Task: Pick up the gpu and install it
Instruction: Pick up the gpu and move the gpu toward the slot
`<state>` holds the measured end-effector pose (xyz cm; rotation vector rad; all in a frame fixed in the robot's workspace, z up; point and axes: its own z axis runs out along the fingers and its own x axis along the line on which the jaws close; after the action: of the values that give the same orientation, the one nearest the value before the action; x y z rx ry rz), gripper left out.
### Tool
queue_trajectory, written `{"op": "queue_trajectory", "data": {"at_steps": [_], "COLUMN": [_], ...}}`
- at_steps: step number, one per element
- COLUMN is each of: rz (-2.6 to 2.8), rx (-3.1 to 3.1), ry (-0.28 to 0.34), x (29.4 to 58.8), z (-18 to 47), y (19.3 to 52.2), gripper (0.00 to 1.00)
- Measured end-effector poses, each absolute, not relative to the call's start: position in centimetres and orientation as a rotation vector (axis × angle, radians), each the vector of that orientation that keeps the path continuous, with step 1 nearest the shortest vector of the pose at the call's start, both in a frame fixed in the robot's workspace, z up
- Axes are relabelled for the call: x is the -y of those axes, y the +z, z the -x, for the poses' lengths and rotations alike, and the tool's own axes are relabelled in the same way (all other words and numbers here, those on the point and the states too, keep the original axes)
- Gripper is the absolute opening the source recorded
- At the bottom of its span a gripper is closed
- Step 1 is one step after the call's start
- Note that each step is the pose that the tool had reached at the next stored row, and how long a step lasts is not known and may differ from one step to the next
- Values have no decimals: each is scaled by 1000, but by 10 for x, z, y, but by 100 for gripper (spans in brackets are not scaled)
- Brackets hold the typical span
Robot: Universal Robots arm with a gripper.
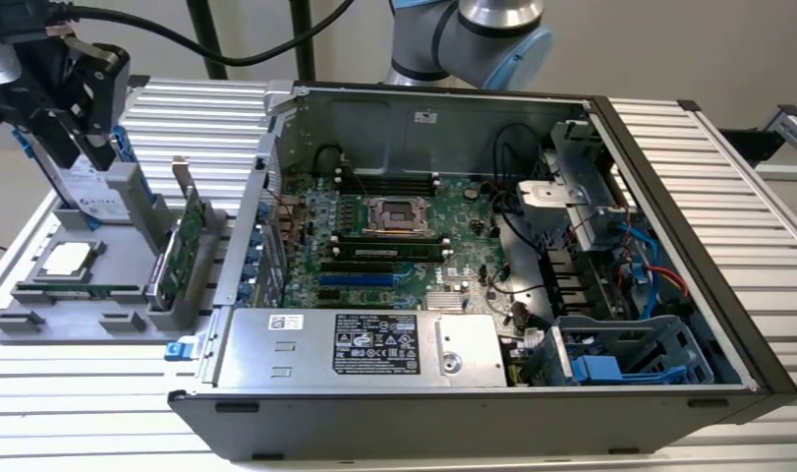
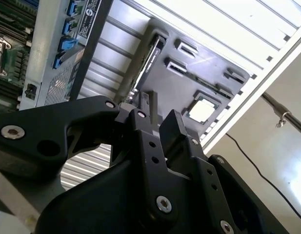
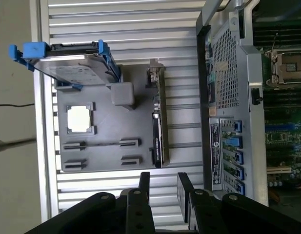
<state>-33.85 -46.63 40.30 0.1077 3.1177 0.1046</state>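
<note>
Upper left in the exterior view, the hand (image 1: 81, 155), partly cut off, hangs open and empty; the gpu (image 1: 186, 246) stands edge-on in its tray (image 1: 120, 264), faces barely visible.

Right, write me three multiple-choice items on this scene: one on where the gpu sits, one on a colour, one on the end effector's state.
1. Where is the gpu?
A. On edge in the gray tray
B. Seated inside the computer case
C. Lying flat on the floor

2. What colour are the rails on the hard drive?
A. Red
B. Blue
C. Yellow

3. What state is the end effector in?
A. Shut on the gpu
B. Shut on the hard drive
C. Open, with nothing between its fingers

Answers:
1 A: the exterior view shows the card upright in a tray slot.
2 B: the first wrist view shows blue rails along the silver drive.
3 C: both wrist views show the fingers apart with an empty gap between them.
</note>
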Motion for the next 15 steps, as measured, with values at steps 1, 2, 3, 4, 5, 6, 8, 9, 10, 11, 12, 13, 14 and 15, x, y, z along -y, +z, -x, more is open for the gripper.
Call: {"op": "queue_trajectory", "data": {"at_steps": [1, 2, 3, 4, 5, 6, 8, 9, 10, 11, 12, 13, 14, 15], "rz": [-108, -108, -108, -108, -108, -108, -108, -108, -108, -108, -108, -108, -108, -108], "rx": [-3118, -3118, -3118, -3118, -3118, -3118, -3118, -3118, -3118, -3118, -3118, -3119, -3119, -3119], "ry": [105, 105, 105, 105, 105, 105, 105, 105, 105, 105, 105, 104, 104, 105], "x": [466, 466, 466, 466, 466, 466, 466, 466, 467, 467, 467, 467, 467, 467], "z": [338, 338, 338, 338, 337, 337, 337, 336, 336, 336, 336, 335, 335, 335], "y": [402, 402, 401, 401, 400, 399, 398, 397, 397, 396, 396, 395, 394, 394], "gripper": [0, 0, 0, 0, 0, 0, 0, 0, 0, 0, 0, 0, 0, 0]}}
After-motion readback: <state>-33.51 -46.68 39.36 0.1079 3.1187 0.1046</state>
